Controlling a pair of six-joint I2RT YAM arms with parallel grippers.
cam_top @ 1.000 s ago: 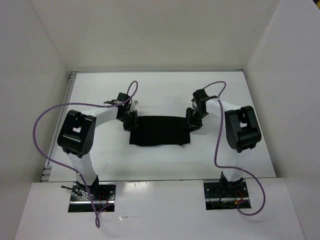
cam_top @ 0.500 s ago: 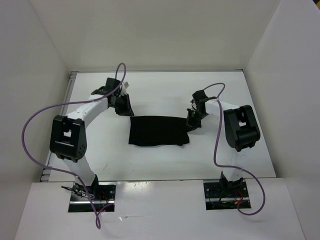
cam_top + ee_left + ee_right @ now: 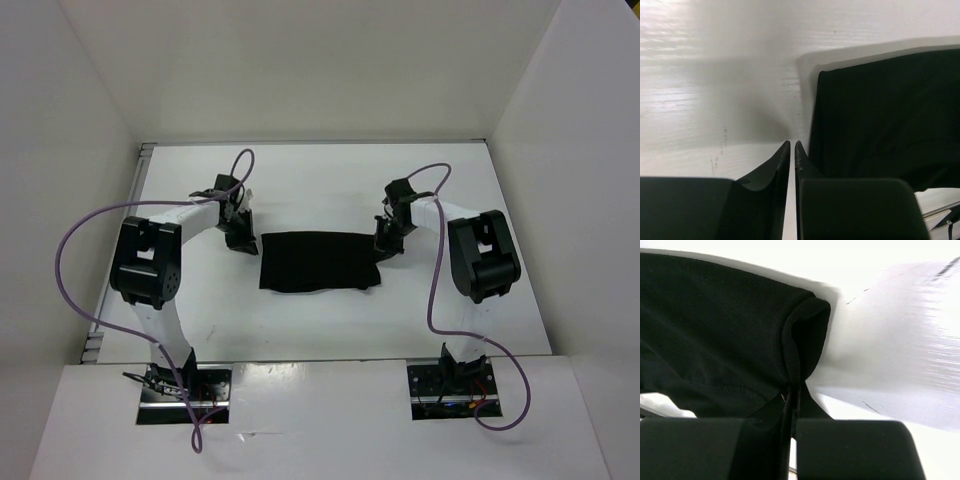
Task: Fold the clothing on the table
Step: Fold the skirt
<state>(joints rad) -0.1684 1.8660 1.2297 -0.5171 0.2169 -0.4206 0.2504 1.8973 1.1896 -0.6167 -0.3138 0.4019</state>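
Left gripper (image 3: pixel 791 144): hung low over the table (image 3: pixel 715 75), tips pointing down at the white surface.
Left fingers (image 3: pixel 765 200): drawn close, with only a thin slit between them. Nothing lay in the slit.
The clothing (image 3: pixel 318 262): lay flat on the table as a plain black, roughly rectangular patch. In the top view it sat between the two grippers.
Clothing against the left fingers: in the left wrist view its straight side edge ran just beside the right-hand finger, on that finger's outer side. The cloth spread away from there. Whether finger and cloth touched could not be told.
Right gripper (image 3: pixel 791 390): sat at the clothing's far corner on the right arm's side.
Right fingers (image 3: pixel 850 450): pressed together on a bunched fold of the clothing's edge. The fabric stood up in a small rounded ridge just ahead of the tips. The rest lay out to the left of the fingers in that wrist view.
Table by the right fingers: white surface showed ahead of the tips and to their right.
Purple cable (image 3: pixel 70 270): looped in the air from each arm, well behind the fingers.
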